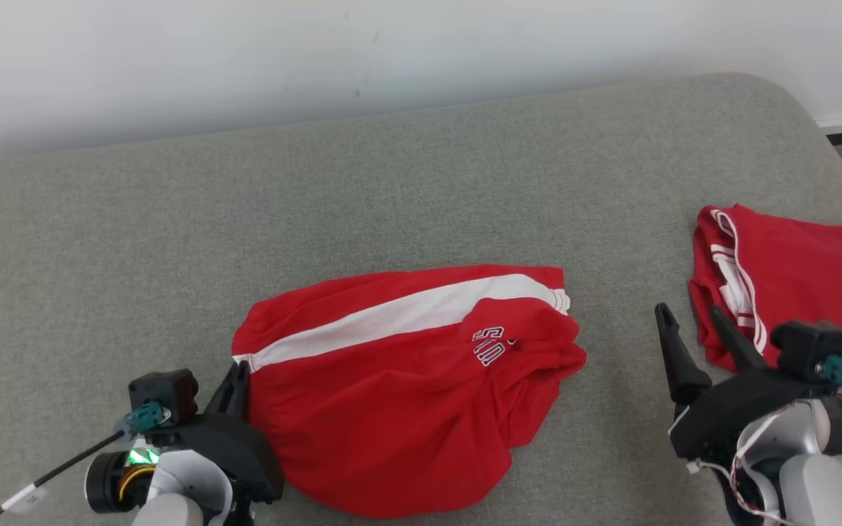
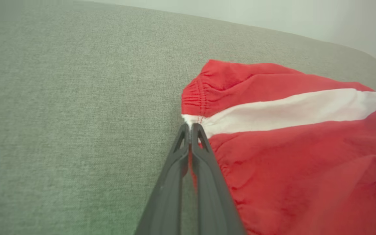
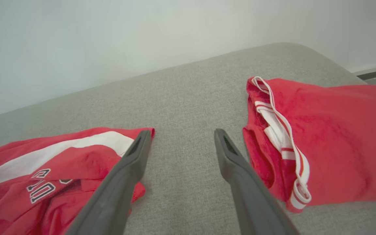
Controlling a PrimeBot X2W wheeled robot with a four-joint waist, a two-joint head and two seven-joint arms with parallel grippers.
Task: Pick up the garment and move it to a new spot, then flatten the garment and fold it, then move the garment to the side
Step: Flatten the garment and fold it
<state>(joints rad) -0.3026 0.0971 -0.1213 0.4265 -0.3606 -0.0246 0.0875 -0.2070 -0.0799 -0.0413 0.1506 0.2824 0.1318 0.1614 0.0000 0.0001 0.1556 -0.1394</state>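
On the grey surface (image 1: 421,183), the red shorts (image 1: 406,380) lie bunched. Our left end effector (image 2: 190,129) pinches their waistband (image 2: 195,98) tight; our right end effector (image 1: 690,314) gapes wide, empty. Let's lift slowly so nothing slips.

The folded red cloth with striped white trim (image 1: 794,270), at the right, runs off the head view's right edge, its near corner hidden behind the right pincer (image 1: 688,310). Lettering (image 1: 489,345) on the red, white-striped shorts (image 1: 392,409) vanishes into a fold, unreadable.
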